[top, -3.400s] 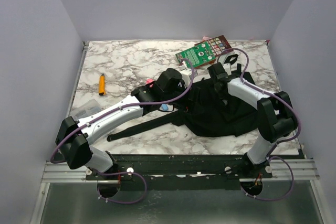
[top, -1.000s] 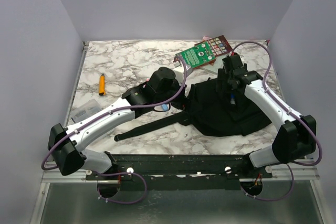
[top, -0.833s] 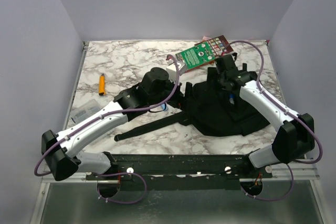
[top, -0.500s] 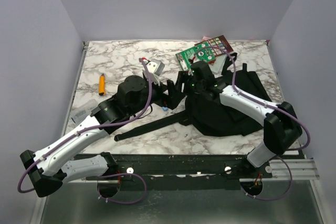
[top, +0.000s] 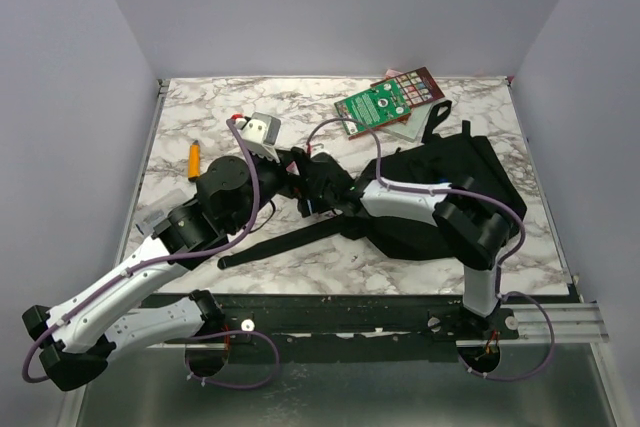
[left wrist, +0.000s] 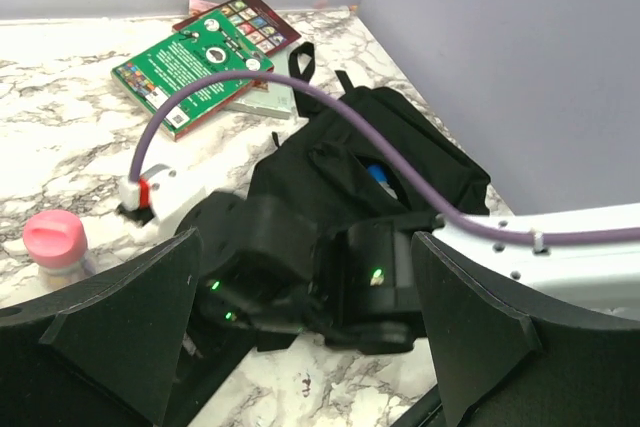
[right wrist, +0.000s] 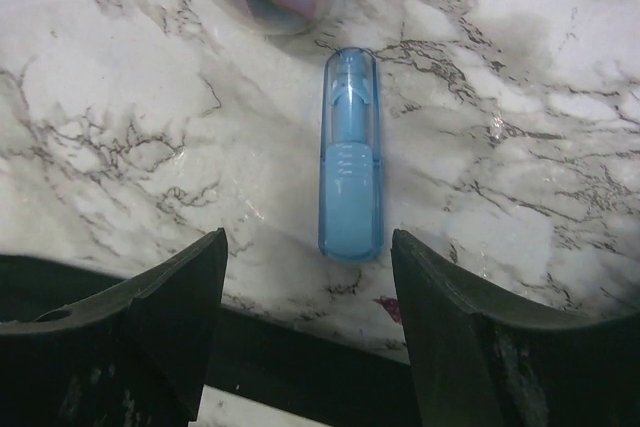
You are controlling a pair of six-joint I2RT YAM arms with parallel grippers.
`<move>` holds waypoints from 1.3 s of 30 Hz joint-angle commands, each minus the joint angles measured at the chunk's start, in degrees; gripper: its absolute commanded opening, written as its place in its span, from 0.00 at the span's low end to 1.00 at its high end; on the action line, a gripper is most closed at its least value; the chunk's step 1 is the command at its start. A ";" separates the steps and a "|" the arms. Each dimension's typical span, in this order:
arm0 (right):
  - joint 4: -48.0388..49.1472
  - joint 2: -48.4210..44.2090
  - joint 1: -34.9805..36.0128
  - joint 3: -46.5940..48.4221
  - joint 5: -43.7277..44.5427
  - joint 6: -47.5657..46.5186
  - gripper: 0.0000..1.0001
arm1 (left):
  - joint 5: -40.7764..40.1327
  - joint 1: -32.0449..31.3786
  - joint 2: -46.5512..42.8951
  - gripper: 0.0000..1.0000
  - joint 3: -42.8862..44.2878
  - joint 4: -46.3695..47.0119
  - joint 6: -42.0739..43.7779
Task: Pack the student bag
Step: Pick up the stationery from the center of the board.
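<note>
— On the right half of the table (top: 230,107), is that your bag (top: 440,197)?
— Yes. It lies flat there, black and slumped, with a long strap (top: 285,242) trailing left toward the near edge.
— Where are your grippers?
— Your right gripper (right wrist: 305,247) is just left of the bag, low over the table, fingers apart and clamped on nothing. A blue tube (right wrist: 350,152) lies ahead of it, its near end between the tips, touching neither. Your left gripper (left wrist: 300,277) faces it from the left, fingers spread wide, empty.
— And farther out?
— You have a green book (top: 375,104) at the bag's far edge, a pink-capped bottle (left wrist: 58,242) near the right gripper, and an orange marker (top: 194,159) well off left.
</note>
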 commanded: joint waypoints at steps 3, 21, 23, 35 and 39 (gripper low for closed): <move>-4.61 5.92 3.45 5.35 15.72 -4.79 0.68 | -2.47 -0.31 -0.82 0.88 -0.64 1.99 1.10; -3.05 7.75 3.54 5.30 15.60 -4.03 0.25 | -1.90 -0.31 0.50 0.88 -1.09 2.62 1.26; -3.11 7.68 3.55 5.53 15.66 -4.05 0.17 | -1.41 -0.26 0.46 0.88 -1.18 2.59 1.10; -6.08 -7.03 0.25 0.83 10.70 0.60 0.01 | -1.95 -0.26 -0.79 0.87 -1.45 2.87 1.05; -11.42 -14.11 -4.86 -2.00 9.87 3.82 0.01 | -2.37 -0.26 -0.67 0.87 -1.70 3.23 1.34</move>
